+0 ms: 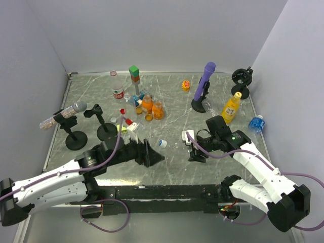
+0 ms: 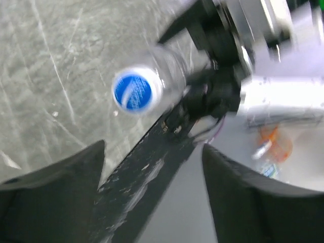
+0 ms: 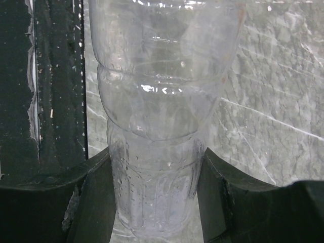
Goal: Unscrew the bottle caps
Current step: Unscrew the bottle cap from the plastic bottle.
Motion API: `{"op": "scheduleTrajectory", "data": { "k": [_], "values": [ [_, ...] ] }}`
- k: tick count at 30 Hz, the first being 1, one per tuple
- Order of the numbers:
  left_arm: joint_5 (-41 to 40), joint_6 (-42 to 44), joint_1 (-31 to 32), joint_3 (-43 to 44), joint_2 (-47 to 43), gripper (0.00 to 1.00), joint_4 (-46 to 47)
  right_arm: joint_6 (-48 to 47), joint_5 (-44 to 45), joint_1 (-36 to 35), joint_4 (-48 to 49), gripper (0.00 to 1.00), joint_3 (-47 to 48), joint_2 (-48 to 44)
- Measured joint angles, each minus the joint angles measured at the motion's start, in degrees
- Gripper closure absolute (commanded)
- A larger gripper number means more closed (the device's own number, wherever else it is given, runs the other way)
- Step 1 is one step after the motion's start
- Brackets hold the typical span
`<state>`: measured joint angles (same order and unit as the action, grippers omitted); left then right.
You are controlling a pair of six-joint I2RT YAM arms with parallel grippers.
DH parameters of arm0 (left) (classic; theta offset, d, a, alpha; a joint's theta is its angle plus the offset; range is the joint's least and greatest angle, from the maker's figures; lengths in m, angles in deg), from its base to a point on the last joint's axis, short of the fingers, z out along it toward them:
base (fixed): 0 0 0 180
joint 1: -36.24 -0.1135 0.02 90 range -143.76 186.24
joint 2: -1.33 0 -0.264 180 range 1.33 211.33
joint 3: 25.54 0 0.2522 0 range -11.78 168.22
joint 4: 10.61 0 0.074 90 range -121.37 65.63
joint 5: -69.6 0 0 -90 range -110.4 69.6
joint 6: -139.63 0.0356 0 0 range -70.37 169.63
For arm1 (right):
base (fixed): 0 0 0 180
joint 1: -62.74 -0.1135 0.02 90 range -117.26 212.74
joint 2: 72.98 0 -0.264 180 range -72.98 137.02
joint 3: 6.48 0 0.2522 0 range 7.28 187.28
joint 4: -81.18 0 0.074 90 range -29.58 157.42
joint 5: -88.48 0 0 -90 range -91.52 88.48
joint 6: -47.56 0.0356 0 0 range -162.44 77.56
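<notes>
A clear bottle is clamped low on its body between my right gripper's fingers. In the left wrist view the neck of this bottle points at the camera, and a blue-and-white bottle cap sits on its end. The top view shows that cap just right of my left gripper. My left gripper is open, its jaws spread wide below the cap with nothing between them. My right gripper is right of centre.
Orange bottles, a red-labelled one and a green-orange block stack crowd the back middle. A yellow juice bottle, a squat blue-labelled bottle and a purple microphone are at the right. Black stands are at the left.
</notes>
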<state>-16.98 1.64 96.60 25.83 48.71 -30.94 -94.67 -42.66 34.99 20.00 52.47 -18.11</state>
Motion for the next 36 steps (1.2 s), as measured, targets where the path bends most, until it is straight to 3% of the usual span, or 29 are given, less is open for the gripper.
{"op": "scheduleTrajectory", "data": {
  "k": [8, 16, 24, 29, 36],
  "values": [
    [7.87, 23.5, 0.0, -7.54, -13.64, 0.08, 0.85, -4.48, -4.46, 0.02, -2.64, 0.84, -0.52, -0.76],
    [14.38, 41.68, 0.0, -6.82, -8.7, 0.16, 7.26, -9.73, -5.92, -0.33, -5.81, 0.84, -0.52, 0.0],
    [16.68, 47.56, 0.0, -4.87, -1.14, 0.34, 9.11, -10.73, -5.9, -0.79, -6.45, 0.84, -0.5, 0.57],
    [16.92, 47.98, 0.0, -4.87, -1.16, 0.35, 11.41, -10.71, -5.9, -0.87, -6.45, 0.84, -0.52, 0.63],
    [16.81, 48.04, 0.0, -4.87, -1.14, 0.55, 13.2, -10.71, -5.9, -1.01, -6.45, 0.84, -0.52, 0.87]
  ]
}}
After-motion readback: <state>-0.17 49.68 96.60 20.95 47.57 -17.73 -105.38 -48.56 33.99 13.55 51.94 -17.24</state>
